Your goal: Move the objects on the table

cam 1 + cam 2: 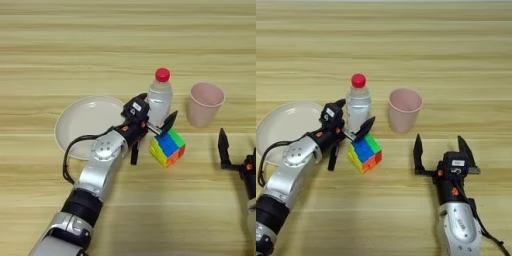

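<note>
beside the bottle [358, 103]: left gripper [354, 119], fingers spread wide around its base
cube [365, 151]: just below bottle
right gripper [441, 145]: lower right of bottle, wide open, empty

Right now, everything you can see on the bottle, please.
The bottle is small, clear plastic with a red cap screwed on, standing upright on the table. It sits between the plate and the pink cup, just behind the puzzle cube. The left gripper has its open fingers on either side of the lower body; contact cannot be told. Contents not discernible.
</note>
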You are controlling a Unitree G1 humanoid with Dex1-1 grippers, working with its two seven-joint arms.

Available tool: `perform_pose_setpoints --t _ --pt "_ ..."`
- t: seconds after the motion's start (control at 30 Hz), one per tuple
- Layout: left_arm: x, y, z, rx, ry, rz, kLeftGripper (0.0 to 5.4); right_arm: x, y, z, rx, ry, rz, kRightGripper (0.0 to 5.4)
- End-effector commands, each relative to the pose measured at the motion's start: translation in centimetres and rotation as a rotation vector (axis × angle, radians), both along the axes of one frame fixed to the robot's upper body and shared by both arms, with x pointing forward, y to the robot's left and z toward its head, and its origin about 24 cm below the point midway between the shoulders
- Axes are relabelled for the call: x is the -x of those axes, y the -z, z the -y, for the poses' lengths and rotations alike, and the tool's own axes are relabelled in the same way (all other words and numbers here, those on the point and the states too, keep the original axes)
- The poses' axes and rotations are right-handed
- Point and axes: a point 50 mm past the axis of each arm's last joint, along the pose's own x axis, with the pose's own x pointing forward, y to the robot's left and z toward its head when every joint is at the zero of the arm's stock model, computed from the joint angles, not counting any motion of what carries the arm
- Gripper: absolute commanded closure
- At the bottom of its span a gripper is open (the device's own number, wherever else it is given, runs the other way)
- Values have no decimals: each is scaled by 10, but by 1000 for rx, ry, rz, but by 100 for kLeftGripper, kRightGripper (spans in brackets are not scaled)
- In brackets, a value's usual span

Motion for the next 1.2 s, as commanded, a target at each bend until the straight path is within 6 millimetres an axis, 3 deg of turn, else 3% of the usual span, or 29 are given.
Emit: perform_pose_setpoints --t 0.03,0.73,1.2 --pt "-7 -5 4 -6 1 21 3 -1 -1 0 5 4 7 0" --pt "-21 -7 1 14 -44 20 3 0 -2 0 7 6 8 0" --pt "-21 -8 1 26 -33 21 135 0 -2 0 8 9 9 0"
